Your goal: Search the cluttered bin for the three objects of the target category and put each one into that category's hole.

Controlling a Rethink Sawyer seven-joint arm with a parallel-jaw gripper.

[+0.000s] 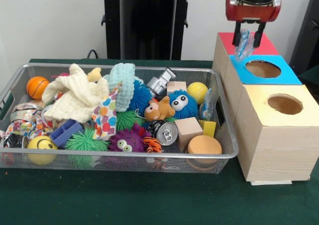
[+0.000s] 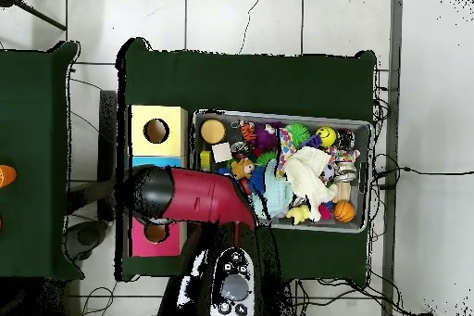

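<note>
The cluttered bin (image 1: 124, 155) is a wide wire mesh tray full of toys and scraps; it also shows in the overhead view (image 2: 282, 115). Three wooden boxes stand to its right: a red-topped one (image 1: 269, 46), a blue-topped one (image 1: 294, 77) and a yellow-topped one (image 1: 259, 110). My gripper (image 1: 247, 43) hangs over the red-topped box, shut on a crumpled piece of clear bluish plastic (image 1: 242, 48). That box's hole is hidden behind the gripper. In the overhead view the red arm (image 2: 199, 196) covers the gripper.
In the bin lie a crushed can (image 1: 167, 132), a wooden cube (image 1: 188, 129), a cream cloth (image 1: 75, 98), an orange ball (image 1: 37, 87), a yellow ball (image 1: 197, 91), another clear plastic piece (image 1: 209, 103) and fuzzy toys. The black pedestal (image 1: 144, 20) stands behind.
</note>
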